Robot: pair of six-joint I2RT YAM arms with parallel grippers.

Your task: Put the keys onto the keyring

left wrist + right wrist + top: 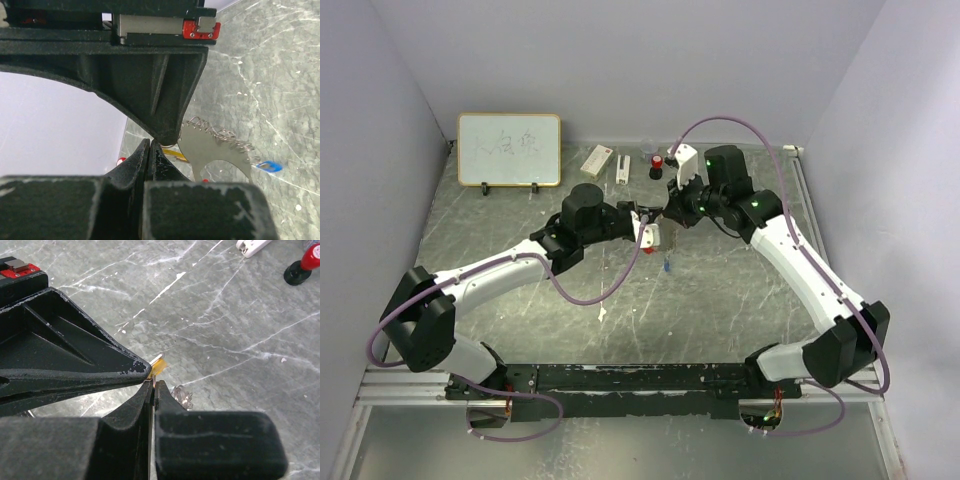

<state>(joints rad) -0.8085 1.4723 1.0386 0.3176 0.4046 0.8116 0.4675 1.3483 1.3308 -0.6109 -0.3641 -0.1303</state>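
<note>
The right gripper (151, 384) is squeezed tight; the tan key (159, 366) pokes out at its tips, so it seems pinched. The left gripper (150, 146) is tight too, the chain (215, 132) just past its tips; what it pinches I cannot tell. The blue key (267, 166) hangs further out. Keep the chain still and slide the key's hole on slowly.

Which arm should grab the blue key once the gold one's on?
Probably right. The right claw pinches only the tan-gold key, so it frees up after threading; the left claw looks shut on the beaded chain and should keep it. The blue key hangs in the air below both.
</note>
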